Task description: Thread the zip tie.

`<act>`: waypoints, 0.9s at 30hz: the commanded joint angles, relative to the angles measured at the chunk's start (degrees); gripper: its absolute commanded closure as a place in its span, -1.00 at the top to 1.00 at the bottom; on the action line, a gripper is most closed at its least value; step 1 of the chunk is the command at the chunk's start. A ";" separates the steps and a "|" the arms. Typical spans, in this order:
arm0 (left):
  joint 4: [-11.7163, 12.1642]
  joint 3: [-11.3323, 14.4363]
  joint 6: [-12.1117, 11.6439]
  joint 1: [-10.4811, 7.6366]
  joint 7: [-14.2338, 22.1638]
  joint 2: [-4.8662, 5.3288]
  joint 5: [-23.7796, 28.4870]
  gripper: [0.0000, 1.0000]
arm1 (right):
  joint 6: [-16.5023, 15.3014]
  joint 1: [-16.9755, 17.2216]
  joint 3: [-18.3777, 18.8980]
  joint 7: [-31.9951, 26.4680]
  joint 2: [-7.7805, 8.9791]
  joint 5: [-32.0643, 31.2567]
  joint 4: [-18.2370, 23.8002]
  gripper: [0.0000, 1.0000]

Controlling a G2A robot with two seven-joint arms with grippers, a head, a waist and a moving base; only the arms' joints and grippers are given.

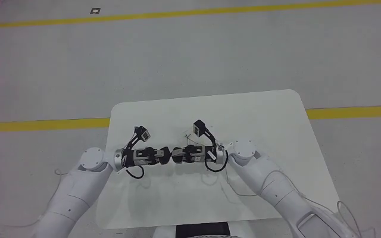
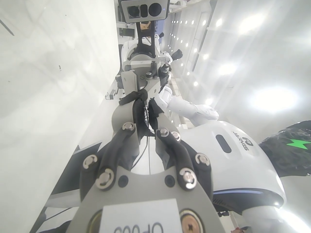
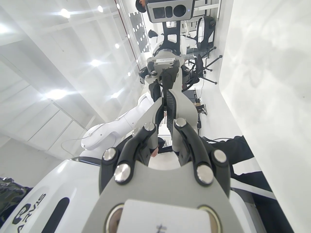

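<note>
Both arms hover over the middle of the white table (image 1: 262, 113), their grippers tip to tip. My left gripper (image 1: 167, 156) (image 2: 143, 112) is shut on a thin black zip tie (image 2: 147, 146), whose strip trails back between its fingers. Facing it, my right gripper (image 1: 179, 156) (image 3: 165, 99) is shut as well, pinching the tie's other end right at the left fingertips. In the left wrist view the right gripper (image 2: 139, 96) has black pads at its tips. Most of the tie is hidden between the pads.
The table has rounded corners, with its front edge (image 1: 178, 227) close to the arms. Grey floor with yellow lines (image 1: 53, 125) surrounds it. Bare tabletop lies beyond the grippers and to both sides.
</note>
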State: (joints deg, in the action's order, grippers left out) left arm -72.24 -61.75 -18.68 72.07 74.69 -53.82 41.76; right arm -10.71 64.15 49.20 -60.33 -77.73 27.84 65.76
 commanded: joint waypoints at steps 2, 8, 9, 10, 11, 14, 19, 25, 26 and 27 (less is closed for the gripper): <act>0.09 0.09 -0.10 -0.08 0.09 -0.01 0.03 -1.00 | -0.11 0.02 -0.03 0.08 -0.02 0.22 -0.04 -1.00; 0.49 0.05 -0.40 -0.01 0.44 0.04 0.28 -1.00 | -0.04 0.00 -0.14 0.19 -0.04 0.33 -0.04 -0.68; 0.54 0.02 -0.45 0.01 0.47 0.06 0.34 -1.00 | -0.02 0.00 -0.13 0.30 -0.03 0.29 -0.02 1.00; 0.56 -0.03 -0.51 0.05 0.53 0.07 0.43 -1.00 | -0.05 0.04 -0.10 0.48 -0.02 0.29 0.04 1.00; 0.58 -0.10 -0.60 0.09 0.60 0.10 0.52 -1.00 | -0.11 0.11 0.00 0.76 0.00 0.30 0.12 1.00; 0.52 -0.34 -0.80 0.28 0.76 0.19 0.64 -1.00 | -0.29 0.43 0.56 1.25 0.19 0.20 0.40 1.00; 0.13 -0.76 -0.80 0.66 0.85 0.32 0.56 -1.00 | -0.80 1.35 2.59 2.67 0.85 -0.30 1.02 1.00; -1.07 -1.17 -0.80 0.82 -0.18 0.43 -1.37 -1.00 | -1.42 2.43 4.48 3.70 1.59 -1.75 2.44 1.00; -1.07 -1.17 -0.80 0.82 -0.18 0.43 -1.37 -1.00 | -1.42 2.43 4.48 3.70 1.59 -1.75 2.44 1.00; -1.07 -1.17 -0.80 0.82 -0.18 0.43 -1.37 -1.00 | -1.42 2.43 4.48 3.70 1.59 -1.75 2.44 1.00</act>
State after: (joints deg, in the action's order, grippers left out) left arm -73.34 -62.92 -19.48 72.89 74.47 -53.39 40.28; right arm -12.15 66.60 53.70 -56.61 -76.13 26.05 68.22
